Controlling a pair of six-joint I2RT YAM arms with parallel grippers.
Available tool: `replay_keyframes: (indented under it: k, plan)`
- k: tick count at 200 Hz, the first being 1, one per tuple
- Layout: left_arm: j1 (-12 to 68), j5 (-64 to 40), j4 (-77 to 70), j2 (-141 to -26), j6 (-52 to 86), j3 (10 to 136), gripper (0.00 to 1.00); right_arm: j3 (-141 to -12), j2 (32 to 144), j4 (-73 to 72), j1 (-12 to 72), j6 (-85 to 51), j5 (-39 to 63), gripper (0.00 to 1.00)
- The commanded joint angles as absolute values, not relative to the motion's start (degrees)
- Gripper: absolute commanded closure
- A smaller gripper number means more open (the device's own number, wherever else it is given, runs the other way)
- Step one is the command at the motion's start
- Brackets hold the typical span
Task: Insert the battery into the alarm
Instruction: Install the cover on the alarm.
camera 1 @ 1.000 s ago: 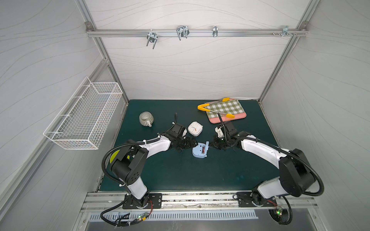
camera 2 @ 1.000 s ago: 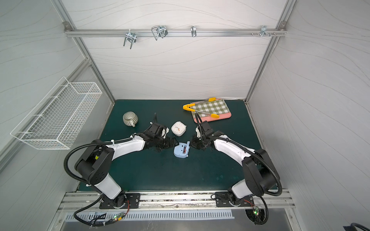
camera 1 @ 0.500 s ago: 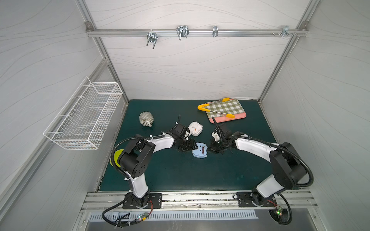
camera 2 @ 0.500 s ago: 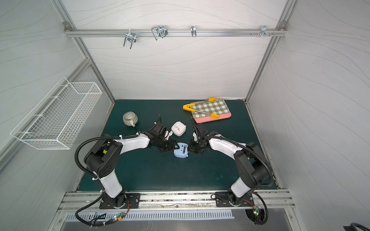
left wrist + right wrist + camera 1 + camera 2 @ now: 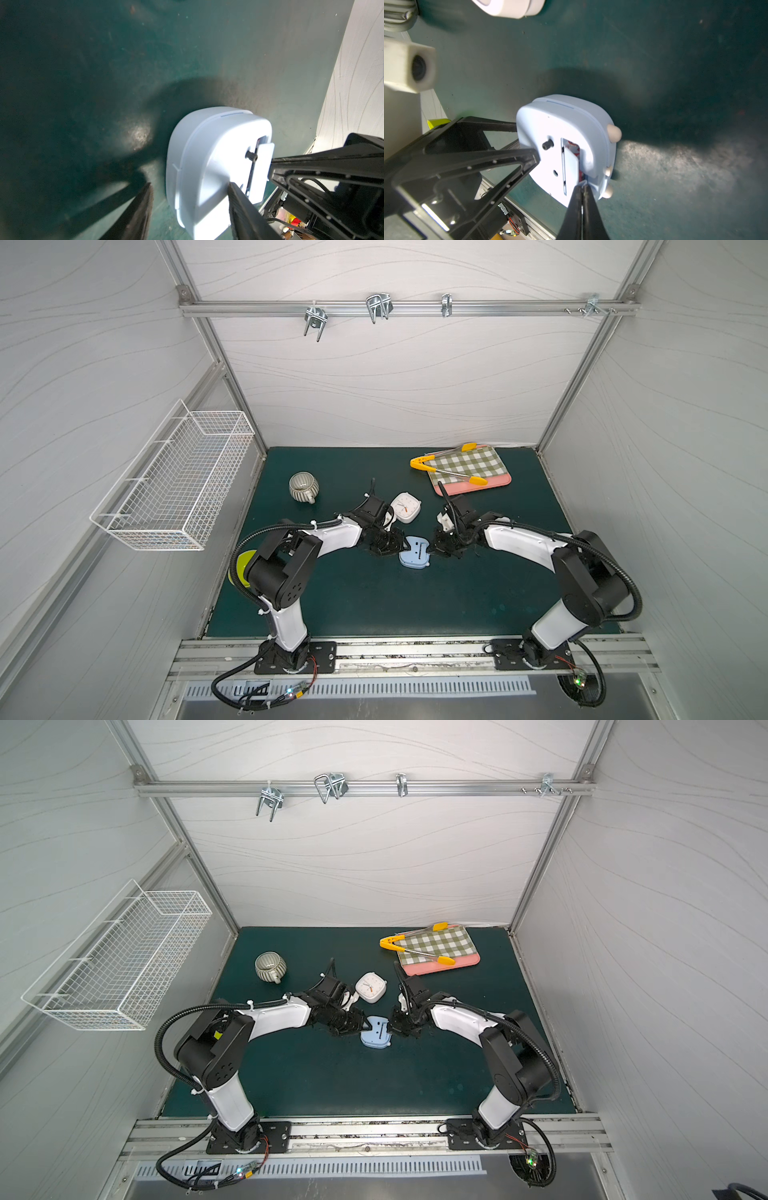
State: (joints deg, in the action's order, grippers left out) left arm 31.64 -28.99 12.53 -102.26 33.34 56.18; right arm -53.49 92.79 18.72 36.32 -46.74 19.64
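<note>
Left claw (image 5: 188, 209) half-spread, straddling smooth rounded blue plastic alarm (image 5: 209, 166); right claw (image 5: 582, 188) pinched empty at battery (image 5: 574, 148) slot.

Both pincers, left (image 5: 400, 545) and right (image 5: 432, 549), flank the blue alarm (image 5: 414, 552).

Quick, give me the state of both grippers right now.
Left gripper: partly open, jaws straddling a corner of the blue alarm.
Right gripper: closed, tips at the alarm's battery cover, holding nothing visible.

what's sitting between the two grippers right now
The blue alarm, lying face down on the mat. In both top views the left gripper and right gripper flank it.
</note>
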Motion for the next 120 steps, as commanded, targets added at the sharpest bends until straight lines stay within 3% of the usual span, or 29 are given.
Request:
replay_keyframes:
  k: [1,120]
  plan:
    - [31.4,-27.8,14.6,-104.2,32.4,57.4,0.42,-54.2,94.2,18.8,36.7,-47.8,19.2,0.94]
    - [31.3,-27.6,15.3,-104.0,31.8,57.6,0.43,-54.8,95.3,20.3,36.7,-47.5,18.0,0.94]
